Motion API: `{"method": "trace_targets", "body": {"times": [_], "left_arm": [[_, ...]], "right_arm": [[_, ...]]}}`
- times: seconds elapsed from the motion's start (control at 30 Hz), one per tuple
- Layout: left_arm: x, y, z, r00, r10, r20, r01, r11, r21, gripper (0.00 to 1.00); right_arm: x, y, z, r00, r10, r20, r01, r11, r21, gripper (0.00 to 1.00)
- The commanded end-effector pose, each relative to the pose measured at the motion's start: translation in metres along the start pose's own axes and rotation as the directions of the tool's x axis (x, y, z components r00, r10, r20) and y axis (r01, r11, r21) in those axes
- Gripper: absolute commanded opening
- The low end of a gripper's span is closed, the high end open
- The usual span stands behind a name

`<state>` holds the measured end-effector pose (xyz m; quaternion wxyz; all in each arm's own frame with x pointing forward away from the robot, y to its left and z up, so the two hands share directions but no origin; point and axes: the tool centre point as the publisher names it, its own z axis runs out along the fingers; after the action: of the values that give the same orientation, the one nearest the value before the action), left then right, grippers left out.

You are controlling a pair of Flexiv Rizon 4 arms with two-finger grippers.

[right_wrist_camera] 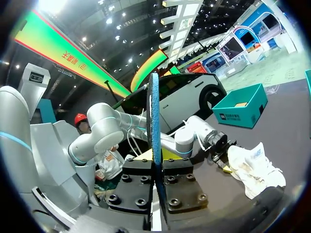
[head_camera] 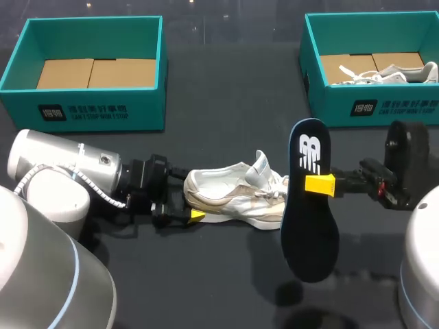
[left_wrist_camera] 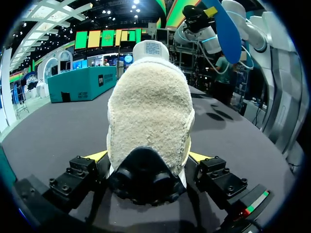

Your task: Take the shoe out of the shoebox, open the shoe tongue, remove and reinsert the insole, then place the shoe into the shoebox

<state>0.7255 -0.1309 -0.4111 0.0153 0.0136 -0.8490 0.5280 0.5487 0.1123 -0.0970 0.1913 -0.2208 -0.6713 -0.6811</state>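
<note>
The insole is held clamped in the right tool, the shoe gripped at its heel by the left tool; toe-first reinsertion is likely called for next.

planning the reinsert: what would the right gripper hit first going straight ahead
Probably the left arm, beyond the insole the right gripper holds. The gripper would pass well above the shoe.
</note>
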Motion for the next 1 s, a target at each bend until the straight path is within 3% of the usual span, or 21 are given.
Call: {"method": "trace_targets", "body": {"times": [0.03, 0.27, 0.5, 0.93, 1.0], "left_arm": [[0.004, -0.005, -0.016, 1.0, -0.003, 0.005, 0.004, 0.998, -0.06, 1.0], [-0.002, -0.004, -0.033, 1.0, -0.008, -0.01, 0.005, 0.977, -0.212, 1.0], [-0.011, -0.006, -0.059, 0.997, 0.053, -0.05, -0.07, 0.88, -0.469, 1.0], [-0.011, -0.006, -0.059, 0.997, 0.053, -0.05, -0.07, 0.88, -0.469, 1.0], [-0.01, -0.017, -0.059, 0.998, 0.067, -0.016, -0.065, 0.851, -0.52, 1.0]], "right_arm": [[0.008, -0.002, -0.001, 0.874, 0.0, 0.485, 0.002, 1.0, -0.003, 0.0], [0.008, -0.002, -0.001, 0.874, 0.0, 0.485, 0.002, 1.0, -0.003, 0.0], [0.008, -0.002, -0.001, 0.874, 0.0, 0.485, 0.002, 1.0, -0.003, 0.0], [0.008, -0.002, -0.001, 0.874, 0.0, 0.485, 0.002, 1.0, -0.003, 0.0], [0.008, -0.002, -0.001, 0.874, 0.0, 0.485, 0.002, 1.0, -0.003, 0.0]]}}
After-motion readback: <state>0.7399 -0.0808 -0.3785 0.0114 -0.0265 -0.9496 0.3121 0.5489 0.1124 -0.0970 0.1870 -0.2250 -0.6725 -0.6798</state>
